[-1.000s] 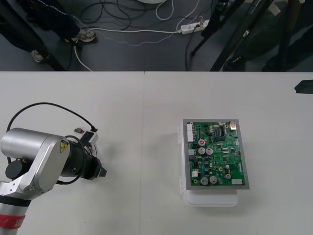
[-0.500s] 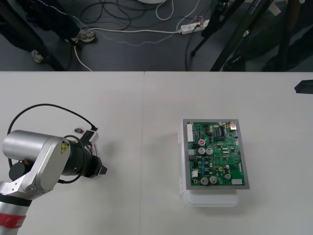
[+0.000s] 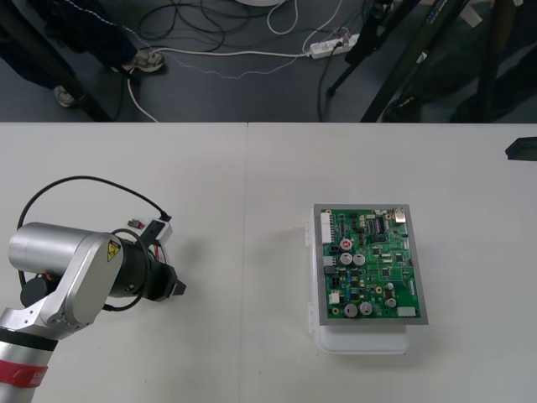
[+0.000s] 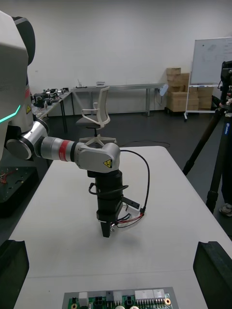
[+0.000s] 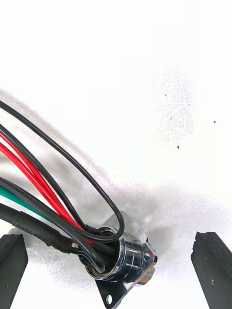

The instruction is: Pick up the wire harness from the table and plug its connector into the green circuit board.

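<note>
Hovering for the pick-up, front frame's lower left: my left jaws apart astride the socket (image 5: 126, 263) of the harness (image 5: 48, 198); right jaws apart, parked at right edge. Next, I judge: lower, clamp.

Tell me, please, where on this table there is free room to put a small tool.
The wide strip between the left hand and the green circuit board is bare, and so is the table along its far edge. It is crowded under the left hand, where the wire harness lies.
</note>
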Tool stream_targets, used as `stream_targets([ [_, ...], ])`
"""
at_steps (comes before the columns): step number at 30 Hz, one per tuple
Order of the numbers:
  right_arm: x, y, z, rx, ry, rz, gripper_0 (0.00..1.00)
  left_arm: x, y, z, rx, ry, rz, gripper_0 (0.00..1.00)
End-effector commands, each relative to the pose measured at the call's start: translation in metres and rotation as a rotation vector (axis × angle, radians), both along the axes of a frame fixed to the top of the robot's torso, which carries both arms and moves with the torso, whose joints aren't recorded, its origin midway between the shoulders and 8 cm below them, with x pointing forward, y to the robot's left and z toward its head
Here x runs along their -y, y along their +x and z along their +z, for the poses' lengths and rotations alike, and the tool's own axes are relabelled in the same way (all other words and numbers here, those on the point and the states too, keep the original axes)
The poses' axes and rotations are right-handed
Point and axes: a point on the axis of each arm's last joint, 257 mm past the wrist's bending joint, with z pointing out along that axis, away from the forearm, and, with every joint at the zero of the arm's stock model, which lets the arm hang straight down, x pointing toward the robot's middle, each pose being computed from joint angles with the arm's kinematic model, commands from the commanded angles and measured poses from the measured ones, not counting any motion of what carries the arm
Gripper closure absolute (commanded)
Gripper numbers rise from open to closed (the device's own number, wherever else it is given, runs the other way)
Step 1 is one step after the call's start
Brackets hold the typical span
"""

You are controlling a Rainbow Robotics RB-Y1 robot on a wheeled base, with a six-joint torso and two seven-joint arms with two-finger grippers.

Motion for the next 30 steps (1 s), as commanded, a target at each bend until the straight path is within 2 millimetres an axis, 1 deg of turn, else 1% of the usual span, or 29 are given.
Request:
stream_targets([
  [1,-0.0051,-0.0008,0.0019,0.043,0.000,0.023,0.00,0.0206,0.0195,0.0111,0.069,0.005,-0.087,0.00],
  [6,-0.0051,-0.0008,0.0019,0.043,0.000,0.023,0.00,0.0186,0.0174,0.0061,0.055,0.006,-0.085,0.00],
  [18,-0.0051,-0.0008,0.0019,0.043,0.000,0.023,0.00,0.0188,0.0193,0.0070,0.056,0.007,-0.086,0.00],
  [19,-0.0051,-0.0008,0.0019,0.043,0.000,0.023,0.00,0.0188,0.0193,0.0070,0.056,0.007,-0.084,0.06],
  [20,-0.0051,-0.0008,0.0019,0.043,0.000,0.023,0.00,0.0188,0.0193,0.0070,0.056,0.007,-0.084,0.06],
  [21,-0.0051,-0.0008,0.0019,0.043,0.000,0.023,0.00,0.0188,0.0193,0.0070,0.056,0.007,-0.086,0.22],
  [22,-0.0051,-0.0008,0.0019,0.043,0.000,0.023,0.00,0.0183,0.0196,0.0072,0.057,0.007,-0.084,0.43],
  [23,-0.0051,-0.0008,0.0019,0.043,0.000,0.023,0.00,0.0187,0.0195,0.0072,0.056,0.005,-0.085,0.55],
  [24,-0.0051,-0.0008,0.0019,0.043,0.000,0.023,0.00,0.0191,0.0196,0.0075,0.058,0.007,-0.086,0.79],
  [25,-0.0051,-0.0008,0.0019,0.043,0.000,0.023,0.00,0.0183,0.0196,0.0072,0.057,0.007,-0.084,0.97],
  [26,-0.0051,-0.0008,0.0019,0.043,0.000,0.023,0.00,0.0183,0.0196,0.0072,0.057,0.007,-0.084,0.97],
  [27,-0.0051,-0.0008,0.0019,0.043,0.000,0.023,0.00,0.0186,0.0198,0.0077,0.058,0.007,-0.085,1.00],
  [30,-0.0051,-0.0008,0.0019,0.043,0.000,0.023,0.00,0.0180,0.0197,0.0072,0.057,0.009,-0.085,1.00],
])
